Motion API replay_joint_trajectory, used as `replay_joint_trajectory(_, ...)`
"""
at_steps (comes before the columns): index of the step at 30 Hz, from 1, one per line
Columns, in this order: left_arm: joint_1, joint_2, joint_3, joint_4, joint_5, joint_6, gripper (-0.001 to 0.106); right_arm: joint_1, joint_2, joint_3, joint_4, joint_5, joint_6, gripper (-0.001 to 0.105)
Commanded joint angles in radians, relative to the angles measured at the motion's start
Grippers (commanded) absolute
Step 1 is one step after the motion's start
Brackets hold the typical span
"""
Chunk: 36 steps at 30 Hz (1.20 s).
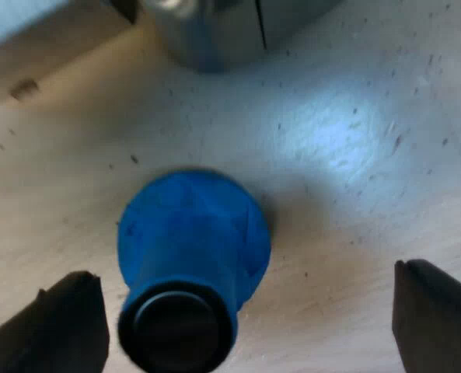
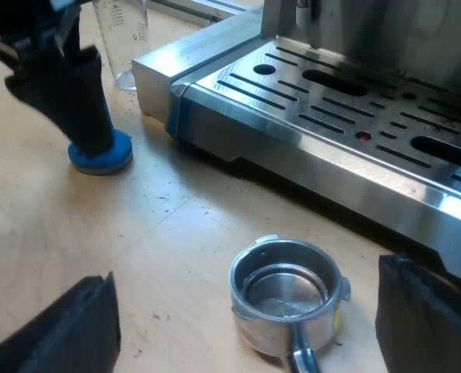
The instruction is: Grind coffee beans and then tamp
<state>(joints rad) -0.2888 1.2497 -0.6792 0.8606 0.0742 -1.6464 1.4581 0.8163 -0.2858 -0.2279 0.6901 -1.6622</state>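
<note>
Tamper (image 1: 191, 233): it is standing upright on the table near the machine's steel corner. Its smooth blue body is flaring into a round base, and a glossy black round knob (image 1: 176, 330) is capping the top.
Left gripper (image 1: 244, 272): its two matte black fingers are hanging wide apart, one on each side of the tamper. They are touching neither side and gripping nothing.
Table (image 1: 354, 140): a pale, wood-grained surface is showing dark specks and a bright patch of glare.
Holder (image 2: 284, 291): a round, shiny metal cup with small lugs on its rim is lying loose on the table just beside the machine's front. Its inside is gleaming.
Right gripper (image 2: 246, 268): its black fingers are spread wide over the holder and are grasping nothing.
Espresso machine (image 2: 331, 101): a brushed-steel drip tray is showing long dark slots and a small red dot.
Measuring glass (image 2: 125, 39): clear, with printed marks, it is standing by the machine's corner, beyond the tamper.
</note>
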Motion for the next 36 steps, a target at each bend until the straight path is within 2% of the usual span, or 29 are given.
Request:
replay_joint_trajectory(1, 0.001, -0.074, -0.031, 0.011, 0.005, -0.009, 0.075, 0.0, 0.002, -0.023, -0.005, -0.035, 0.013, 0.07)
replay_joint_trajectory(6, 0.001, -0.226, -0.053, 0.009, 0.005, -0.009, 0.075, 0.0, 0.002, -0.076, 0.073, -0.048, 0.022, 0.07)
replay_joint_trajectory(9, 0.001, -0.336, -0.059, 0.009, 0.005, -0.009, 0.075, 0.0, 0.002, -0.145, 0.177, -0.122, 0.058, 0.07)
replay_joint_trajectory(11, 0.001, -0.435, -0.059, 0.009, 0.005, -0.009, 0.075, 0.0, 0.002, -0.221, 0.318, -0.195, 0.058, 0.07)
replay_joint_trajectory(14, 0.001, -0.551, -0.059, 0.015, 0.005, -0.009, 0.075, 0.0, 0.002, -0.315, 0.484, -0.25, 0.072, 0.07)
replay_joint_trajectory(17, 0.001, -0.651, -0.07, 0.033, 0.005, -0.009, 0.075, 0.0, 0.002, -0.425, 0.62, -0.254, 0.074, 0.07)
replay_joint_trajectory(19, 0.001, -0.706, -0.081, 0.036, 0.005, -0.009, 0.075, -0.009, 0.002, -0.475, 0.675, -0.254, 0.074, 0.07)
replay_joint_trajectory(21, 0.001, -0.764, -0.103, 0.035, 0.005, -0.009, 0.075, -0.011, 0.002, -0.489, 0.683, -0.254, 0.074, 0.07)
replay_joint_trajectory(22, 0.001, -0.778, -0.111, 0.035, 0.005, -0.009, 0.075, -0.028, 0.002, -0.526, 0.728, -0.264, 0.091, 0.07)
replay_joint_trajectory(23, 0.001, -0.791, -0.121, 0.031, 0.005, -0.009, 0.075, -0.05, 0.002, -0.555, 0.782, -0.305, 0.126, 0.07)
replay_joint_trajectory(24, 0.001, -0.799, -0.124, 0.031, 0.005, -0.009, 0.075, -0.122, 0.002, -0.607, 0.851, -0.389, 0.131, 0.07)
replay_joint_trajectory(25, 0.001, -0.825, -0.159, 0.031, 0.005, -0.009, 0.075, -0.211, 0.005, -0.665, 0.939, -0.49, 0.103, 0.07)
replay_joint_trajectory(30, 0.013, -0.813, -0.229, 0.034, 0.002, -0.025, 0.075, -0.443, 0.005, -0.745, 1.022, -0.553, 0.065, 0.07)
replay_joint_trajectory(36, 0.107, -0.723, -0.292, 0.083, 0.016, -0.033, 0.075, -0.753, 0.005, -0.805, 1.142, -0.699, 0.063, 0.07)
